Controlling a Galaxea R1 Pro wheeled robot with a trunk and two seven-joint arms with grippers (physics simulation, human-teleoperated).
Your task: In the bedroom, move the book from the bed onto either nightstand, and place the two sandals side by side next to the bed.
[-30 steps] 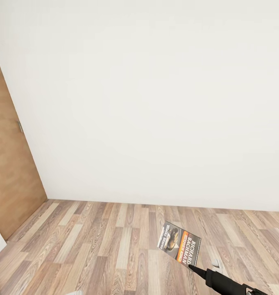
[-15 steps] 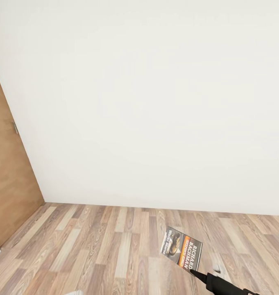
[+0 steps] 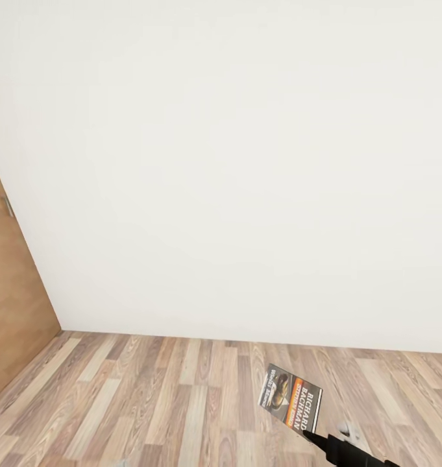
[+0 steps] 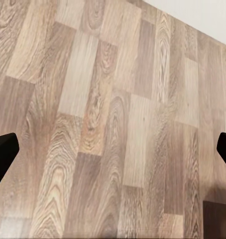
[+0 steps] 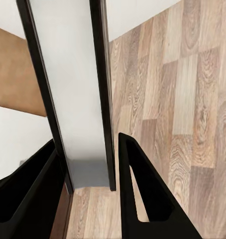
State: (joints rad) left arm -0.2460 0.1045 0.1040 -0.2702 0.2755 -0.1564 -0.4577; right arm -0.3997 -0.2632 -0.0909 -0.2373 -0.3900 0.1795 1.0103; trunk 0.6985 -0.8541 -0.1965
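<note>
The book [image 3: 290, 405], a thin paperback with a dark cover, an oval picture and an orange band, hangs above the wood floor at the lower right of the head view. My right gripper [image 3: 311, 436] is shut on its lower edge. In the right wrist view the book [image 5: 73, 99] shows edge-on, grey pages between dark covers, clamped between the two black fingers of the right gripper [image 5: 88, 142]. My left gripper [image 4: 113, 149] is open over bare floor, its fingertips [image 4: 3, 152] far apart with nothing between them. The bed, nightstand and sandals are out of view.
A plain white wall [image 3: 233, 162] stands close ahead. Grey-brown plank floor [image 3: 149, 395] runs along its foot. A brown wooden door [image 3: 13, 305] stands at the left edge.
The camera has turned right: the door has slid towards the left edge and the floor strip has sunk lower. The book stays held in my right gripper.
</note>
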